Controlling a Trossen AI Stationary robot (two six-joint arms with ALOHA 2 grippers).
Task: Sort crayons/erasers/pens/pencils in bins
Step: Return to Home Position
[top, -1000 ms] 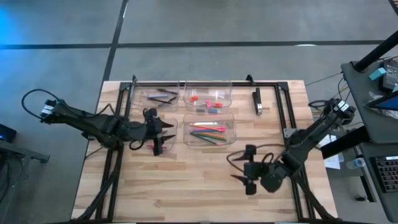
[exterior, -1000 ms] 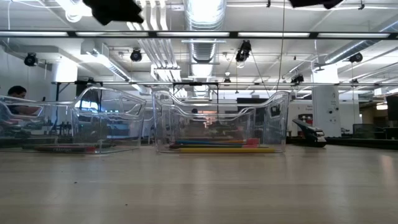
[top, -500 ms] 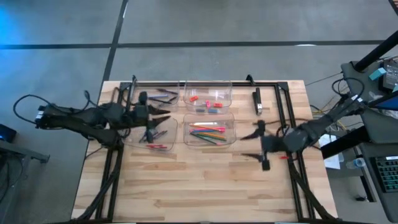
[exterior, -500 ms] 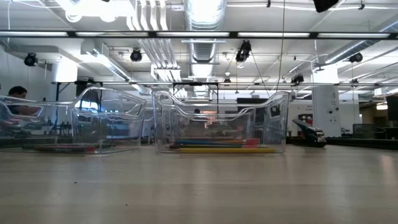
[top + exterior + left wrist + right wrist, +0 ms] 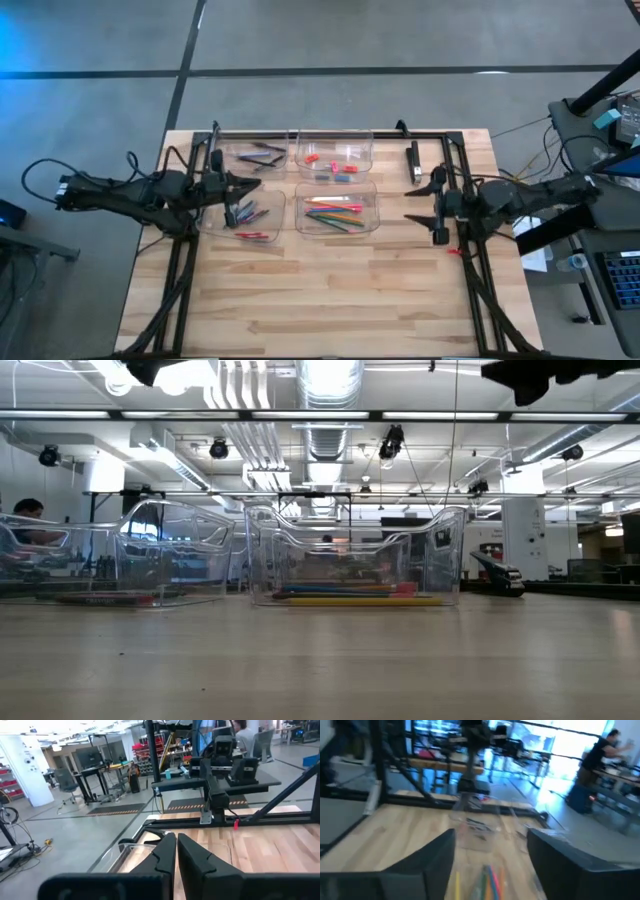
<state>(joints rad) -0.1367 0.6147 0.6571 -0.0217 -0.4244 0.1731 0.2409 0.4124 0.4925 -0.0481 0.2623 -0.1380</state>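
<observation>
Four clear bins stand in a two-by-two block at the table's far middle. The far-left bin (image 5: 262, 156) holds dark pens, the far-right bin (image 5: 335, 158) erasers, the near-left bin (image 5: 250, 214) crayons (image 5: 252, 234), and the near-right bin (image 5: 336, 211) pencils (image 5: 333, 213). My left gripper (image 5: 256, 184) hovers level over the two left bins, shut and empty; its closed fingers (image 5: 175, 851) show in the left wrist view. My right gripper (image 5: 412, 206) hangs level to the right of the pencil bin, open and empty (image 5: 492, 847). The low view shows the near bins (image 5: 355, 555) resting on the tabletop.
A black metal frame (image 5: 330, 132) runs around the table's far and side edges. A thick black-and-silver bar (image 5: 413, 160) lies at the far right. Bare wood (image 5: 330, 290) fills the near half of the table. A desk with gear (image 5: 610, 130) stands off the right edge.
My left gripper has shut on nothing, drawn back from over the near-left bin toward the far-left, and levelled out. My right gripper has swung from the near right of the table toward the far and right edges, tipped up to level, and stayed open.
</observation>
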